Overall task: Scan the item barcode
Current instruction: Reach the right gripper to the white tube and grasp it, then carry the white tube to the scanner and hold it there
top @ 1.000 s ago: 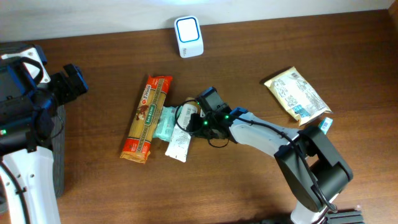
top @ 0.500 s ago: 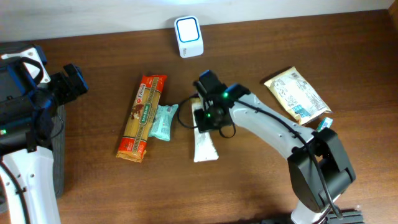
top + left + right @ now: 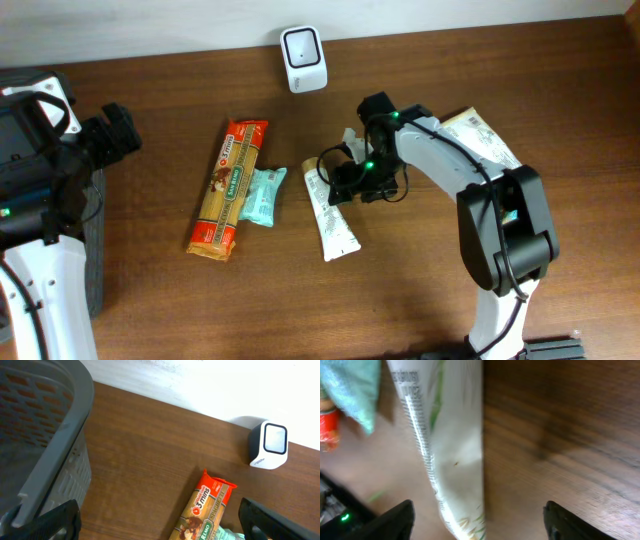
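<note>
The white barcode scanner (image 3: 303, 59) stands at the table's back edge, also in the left wrist view (image 3: 269, 445). A long white pouch (image 3: 331, 214) lies flat on the table in front of it. My right gripper (image 3: 338, 178) hovers over the pouch's upper end, open. In the right wrist view the pouch (image 3: 452, 450) lies loose between the spread fingers (image 3: 395, 520) of the gripper (image 3: 477, 522). My left gripper (image 3: 120, 135) is at the far left, open and empty (image 3: 160, 525).
An orange spaghetti pack (image 3: 228, 188) and a small teal packet (image 3: 262, 195) lie left of the pouch. A beige packet (image 3: 485, 145) sits at the right, partly under the right arm. A grey basket (image 3: 45, 435) stands at the left edge.
My right gripper dragged the white pouch rightward away from the teal packet, then opened and let it go. The scanner's blue light went out. The left arm stayed still.
</note>
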